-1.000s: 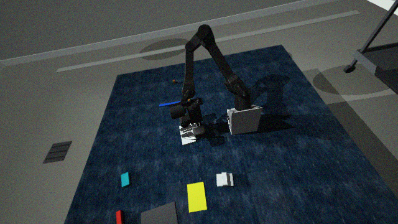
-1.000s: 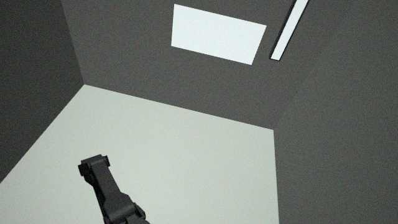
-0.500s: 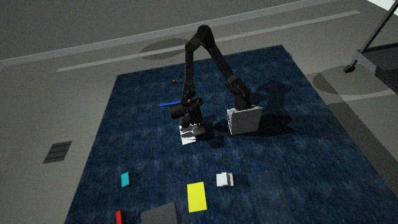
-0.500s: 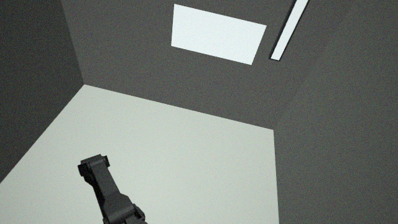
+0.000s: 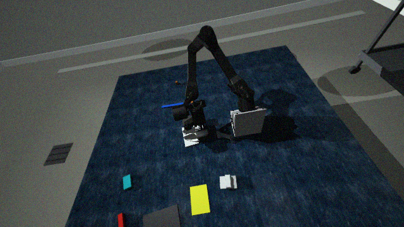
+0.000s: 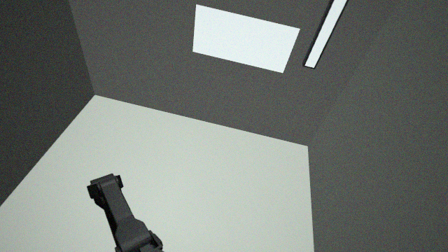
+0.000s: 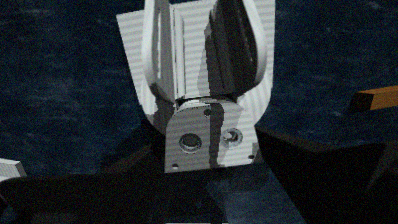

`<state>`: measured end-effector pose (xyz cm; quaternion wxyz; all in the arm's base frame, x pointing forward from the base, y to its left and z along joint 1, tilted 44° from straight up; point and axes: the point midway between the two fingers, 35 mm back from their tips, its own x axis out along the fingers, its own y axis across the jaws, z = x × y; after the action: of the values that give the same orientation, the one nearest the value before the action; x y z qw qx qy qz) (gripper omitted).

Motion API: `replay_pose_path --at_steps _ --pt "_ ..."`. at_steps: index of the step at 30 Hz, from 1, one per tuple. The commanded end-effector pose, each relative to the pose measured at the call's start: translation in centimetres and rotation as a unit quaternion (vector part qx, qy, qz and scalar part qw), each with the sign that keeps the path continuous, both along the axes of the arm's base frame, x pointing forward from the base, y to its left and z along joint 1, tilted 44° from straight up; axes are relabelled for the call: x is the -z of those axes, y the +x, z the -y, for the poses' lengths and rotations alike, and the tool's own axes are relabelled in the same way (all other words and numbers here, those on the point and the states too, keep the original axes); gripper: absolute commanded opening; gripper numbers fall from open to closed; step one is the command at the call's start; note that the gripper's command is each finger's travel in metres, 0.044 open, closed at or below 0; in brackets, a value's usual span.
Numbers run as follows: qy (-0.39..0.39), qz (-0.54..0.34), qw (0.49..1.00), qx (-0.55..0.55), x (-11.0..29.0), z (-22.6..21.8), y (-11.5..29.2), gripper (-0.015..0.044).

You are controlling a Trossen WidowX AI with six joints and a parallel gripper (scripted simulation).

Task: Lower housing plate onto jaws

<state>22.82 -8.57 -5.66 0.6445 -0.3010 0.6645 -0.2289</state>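
Observation:
The grey housing plate point(image 7: 194, 122), with two round holes and small corner holes, is between my fingers in the wrist view. My gripper point(image 5: 196, 135) point(image 7: 209, 135) is shut on it, with dark fingers at its left and right sides. The plate covers the near ends of the left jaw point(image 7: 149, 55) and the right jaw point(image 7: 259, 55). Both jaws extend away over the white base point(image 5: 190, 142) point(image 7: 131, 45). The pins and stubs are hidden. I cannot tell whether the plate touches the stubs or is fully level. The exterior view shows only an upper part of the arm.
An orange bar point(image 7: 381, 98) lies right of the base. A white piece point(image 7: 9, 169) is at lower left. The top view shows a blue bar point(image 5: 172, 105), a yellow block point(image 5: 199, 200), a white block point(image 5: 225, 182), a teal block point(image 5: 127, 181) and a dark slab point(image 5: 164, 218).

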Motion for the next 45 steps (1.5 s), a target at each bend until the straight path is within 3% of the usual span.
replay_pose_path --at_steps 1,45 --pt "-0.003 -0.001 1.0 -0.001 0.07 0.17 -0.02 0.0351" --pt "-0.003 -0.001 1.0 -0.001 0.48 0.58 -0.02 0.0351"
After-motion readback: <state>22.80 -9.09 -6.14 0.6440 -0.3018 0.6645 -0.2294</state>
